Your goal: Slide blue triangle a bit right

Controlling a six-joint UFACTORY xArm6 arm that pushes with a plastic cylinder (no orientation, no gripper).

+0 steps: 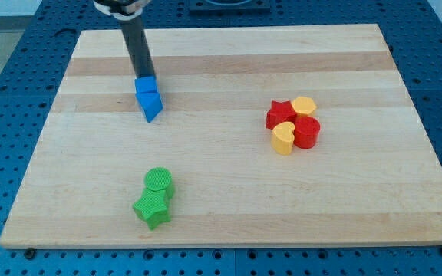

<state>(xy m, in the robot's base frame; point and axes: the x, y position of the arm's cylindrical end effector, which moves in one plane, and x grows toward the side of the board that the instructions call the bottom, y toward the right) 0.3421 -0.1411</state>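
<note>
Blue triangle (150, 98) sits in the upper left part of the wooden board (229, 192), touching a blue cube just above it. My tip (146, 77) comes down at the cube's top edge, touching it or very nearly so (I cannot tell which from this angle), with the dark rod (136, 46) rising toward the view's top. There are no fingers on this rig, only the rod, so nothing is held.

Lower down, near the board's bottom edge, a green cylinder (159, 182) and a green star (152, 208) lie pressed together, the star just below the cylinder.

Further to the view's right, a tight cluster of four: a red star (279, 113) at its left, a yellow heart (283, 139) below that, a yellow block (304, 105) (rounded, shape unclear) at the top, and a red cylinder (308, 131) at the lower right. All four touch their neighbours.
</note>
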